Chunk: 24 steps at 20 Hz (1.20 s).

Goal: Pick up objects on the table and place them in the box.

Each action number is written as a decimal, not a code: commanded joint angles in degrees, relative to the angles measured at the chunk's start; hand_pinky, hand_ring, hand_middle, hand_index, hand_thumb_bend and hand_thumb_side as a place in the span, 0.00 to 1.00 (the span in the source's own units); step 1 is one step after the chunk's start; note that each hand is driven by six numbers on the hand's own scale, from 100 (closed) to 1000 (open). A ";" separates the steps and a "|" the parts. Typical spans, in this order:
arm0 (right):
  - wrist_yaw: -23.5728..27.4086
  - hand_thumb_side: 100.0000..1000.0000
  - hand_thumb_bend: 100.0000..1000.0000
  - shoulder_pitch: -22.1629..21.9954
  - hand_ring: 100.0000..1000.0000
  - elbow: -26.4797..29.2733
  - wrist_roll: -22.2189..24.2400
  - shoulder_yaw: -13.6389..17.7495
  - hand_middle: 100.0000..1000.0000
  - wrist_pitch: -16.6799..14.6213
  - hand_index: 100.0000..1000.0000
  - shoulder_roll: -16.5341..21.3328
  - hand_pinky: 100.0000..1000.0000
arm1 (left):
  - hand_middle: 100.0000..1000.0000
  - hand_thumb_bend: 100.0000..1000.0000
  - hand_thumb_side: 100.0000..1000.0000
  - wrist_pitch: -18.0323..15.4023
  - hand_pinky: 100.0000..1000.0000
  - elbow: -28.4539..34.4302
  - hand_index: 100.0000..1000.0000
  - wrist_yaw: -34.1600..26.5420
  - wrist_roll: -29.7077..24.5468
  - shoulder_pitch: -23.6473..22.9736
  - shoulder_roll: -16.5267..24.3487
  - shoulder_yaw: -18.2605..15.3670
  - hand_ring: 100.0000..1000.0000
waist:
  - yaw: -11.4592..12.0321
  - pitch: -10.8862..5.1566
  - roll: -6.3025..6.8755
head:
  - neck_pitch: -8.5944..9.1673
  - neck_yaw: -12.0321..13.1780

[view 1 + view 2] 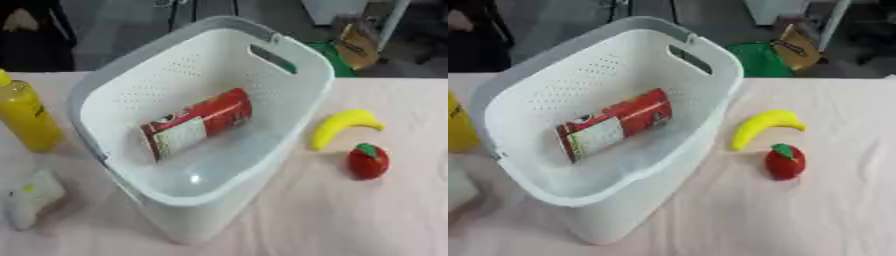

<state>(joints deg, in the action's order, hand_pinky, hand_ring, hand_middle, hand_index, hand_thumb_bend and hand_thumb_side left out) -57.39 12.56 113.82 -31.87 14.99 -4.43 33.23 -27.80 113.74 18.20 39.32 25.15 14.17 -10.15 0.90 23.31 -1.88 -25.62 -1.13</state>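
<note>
My box [175, 200], a white perforated basket, sits mid-desk with a red can [197, 124] already lying inside. The yellow bottle [26, 117] stands at the desk's left edge, the banana [343, 126] and red apple [367, 161] lie right of the box, and a small pale packet [33, 196] rests near the front-left corner. Neither of my hands shows, so I cannot tell their state. I judge the banana the easiest next pick: approach from above, clear of the rim.

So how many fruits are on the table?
2, both right of the white basket: a yellow banana and, just in front of it, a red apple. Nothing shows any hidden ones.
</note>
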 commanded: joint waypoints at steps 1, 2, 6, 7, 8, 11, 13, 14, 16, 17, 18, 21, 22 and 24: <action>-0.95 0.76 0.00 -0.36 0.74 0.77 10.63 -1.71 0.81 2.64 0.90 7.82 0.72 | 0.56 0.01 1.00 -1.72 0.64 0.85 0.71 0.04 1.44 0.45 1.19 -0.13 0.53 | 0.16 -1.57 -0.17 | 0.04 -0.43; -1.41 0.76 0.00 -0.29 0.74 0.77 15.87 -2.56 0.81 3.65 0.90 9.88 0.72 | 0.56 0.01 1.00 -1.70 0.64 0.85 0.71 0.00 1.36 0.44 1.15 -0.07 0.53 | 0.21 -1.66 -0.23 | -0.04 -0.55; -2.37 0.81 0.00 0.15 0.77 0.77 35.00 -6.63 0.87 4.71 0.96 17.76 0.72 | 0.56 0.01 1.00 -1.70 0.64 0.85 0.71 -0.16 1.04 0.43 1.10 0.10 0.53 | 0.45 -2.00 -0.47 | -0.11 -1.02; -2.37 0.82 0.00 0.29 0.78 0.77 38.08 -7.42 0.88 4.60 0.97 19.18 0.72 | 0.56 0.01 1.00 -1.71 0.64 0.85 0.71 -0.20 0.99 0.43 1.10 0.13 0.53 | 0.49 -2.06 -0.52 | -0.12 -1.10; -2.25 0.82 0.00 0.42 0.78 0.77 40.76 -8.17 0.88 4.49 0.97 20.55 0.72 | 0.56 0.01 1.00 -1.71 0.64 0.85 0.71 -0.24 0.92 0.43 1.10 0.16 0.53 | 0.53 -2.12 -0.53 | -0.15 -1.18; -1.52 0.84 0.00 0.40 0.78 0.77 46.64 -10.39 0.89 4.29 0.97 24.80 0.71 | 0.56 0.01 1.00 -1.73 0.64 0.85 0.71 -0.36 0.77 0.42 1.13 0.24 0.53 | 0.64 -2.26 -0.65 | -0.27 -1.45; -0.80 0.85 0.00 0.21 0.78 0.77 48.66 -11.45 0.90 4.11 0.97 26.69 0.71 | 0.56 0.01 1.00 -1.73 0.64 0.85 0.71 -0.42 0.69 0.42 1.15 0.28 0.53 | 0.71 -2.28 -0.72 | -0.35 -1.57; -0.27 0.85 0.00 -0.08 0.78 0.77 49.76 -12.37 0.90 3.99 0.97 28.41 0.71 | 0.56 0.01 1.00 -1.73 0.64 0.85 0.71 -0.46 0.63 0.42 1.18 0.35 0.53 | 0.78 -2.31 -0.75 | -0.44 -1.68; 0.93 0.85 0.00 -0.29 0.79 0.77 51.39 -13.49 0.90 4.18 0.97 30.70 0.71 | 0.56 0.01 1.00 -1.72 0.64 0.85 0.71 -0.54 0.50 0.42 1.19 0.43 0.53 | 0.86 -2.36 -0.79 | -0.61 -1.81; 1.48 0.84 0.00 -0.35 0.79 0.77 52.09 -13.86 0.90 4.43 0.97 31.57 0.71 | 0.56 0.01 1.00 -1.72 0.64 0.85 0.71 -0.58 0.44 0.41 1.20 0.46 0.53 | 0.89 -2.38 -0.81 | -0.64 -1.90; 1.97 0.84 0.00 -0.40 0.79 0.77 52.85 -14.20 0.90 4.83 0.97 32.40 0.71 | 0.56 0.01 1.00 -1.71 0.64 0.85 0.71 -0.62 0.38 0.41 1.20 0.48 0.53 | 0.92 -2.39 -0.82 | -0.66 -2.00; 3.27 0.86 0.00 -0.33 0.80 0.77 54.95 -14.89 0.92 6.14 0.98 33.98 0.72 | 0.56 0.01 1.00 -1.70 0.64 0.85 0.71 -0.72 0.25 0.41 1.22 0.53 0.53 | 1.00 -2.43 -0.79 | -0.72 -2.22; 3.73 0.86 0.00 -0.30 0.80 0.77 55.84 -15.11 0.92 6.68 0.98 34.41 0.72 | 0.56 0.01 1.00 -1.69 0.64 0.85 0.71 -0.76 0.23 0.41 1.23 0.55 0.53 | 1.03 -2.44 -0.77 | -0.74 -2.33; 5.12 0.89 0.00 -0.10 0.80 0.77 57.68 -15.56 0.92 7.67 1.00 34.97 0.72 | 0.56 0.01 1.00 -1.66 0.64 0.85 0.71 -0.83 0.15 0.43 1.21 0.61 0.53 | 1.08 -2.45 -0.73 | -0.76 -2.48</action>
<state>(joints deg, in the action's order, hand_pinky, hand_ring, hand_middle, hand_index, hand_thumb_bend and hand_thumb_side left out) -53.31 12.08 113.84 24.75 -0.92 2.72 65.26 -28.37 113.74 17.61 38.73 25.14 14.17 -9.73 2.00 22.30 -2.60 -26.18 -3.36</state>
